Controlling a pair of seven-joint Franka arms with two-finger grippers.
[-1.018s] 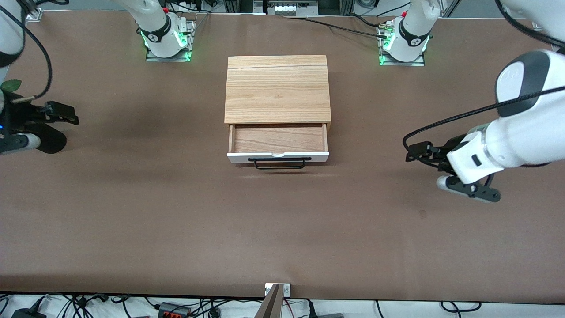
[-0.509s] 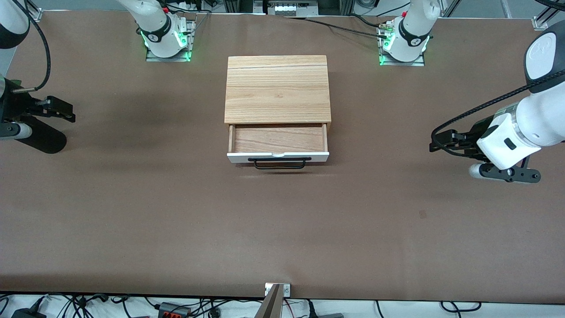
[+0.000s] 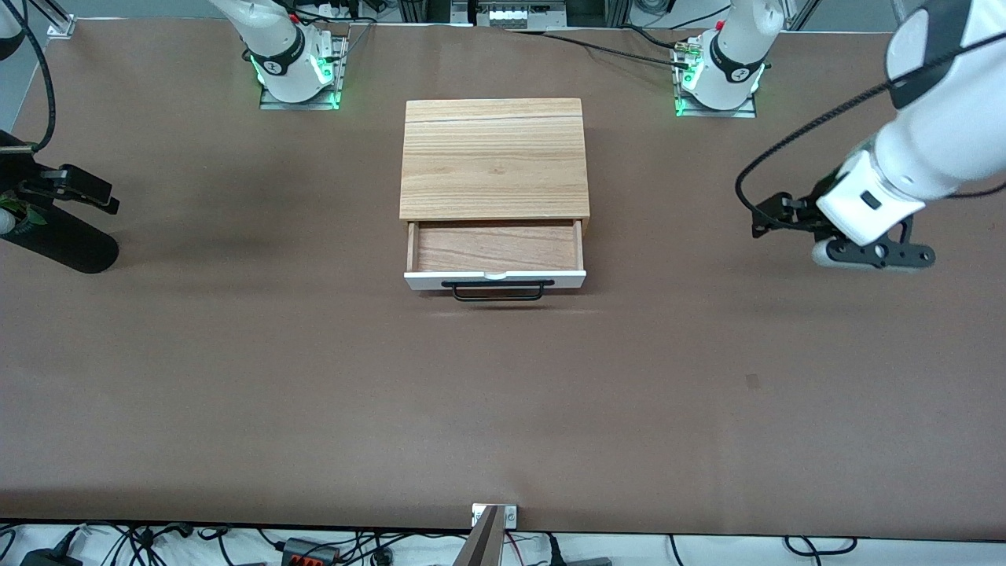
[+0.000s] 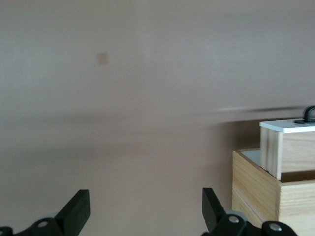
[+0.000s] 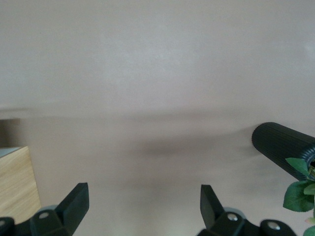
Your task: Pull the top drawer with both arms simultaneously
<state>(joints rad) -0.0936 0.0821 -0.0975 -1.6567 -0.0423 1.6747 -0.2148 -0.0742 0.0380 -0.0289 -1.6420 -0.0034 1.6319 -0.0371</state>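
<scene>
Brown table (image 3: 314,377) carries a cabinet (image 3: 493,157); left claw (image 3: 766,216) and right claw (image 3: 86,192) spread.

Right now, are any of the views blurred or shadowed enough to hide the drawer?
Front view: sharp, evenly lit; the top drawer casts only a thin shadow. Left wrist view: soft and streaked, drawer corner still readable. Right wrist view: hazy, only a cabinet corner shows.

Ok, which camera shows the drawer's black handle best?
The front view: the whole black handle shows on the pulled-out top drawer. The left wrist view catches only one end of it; the right wrist view shows none.
</scene>
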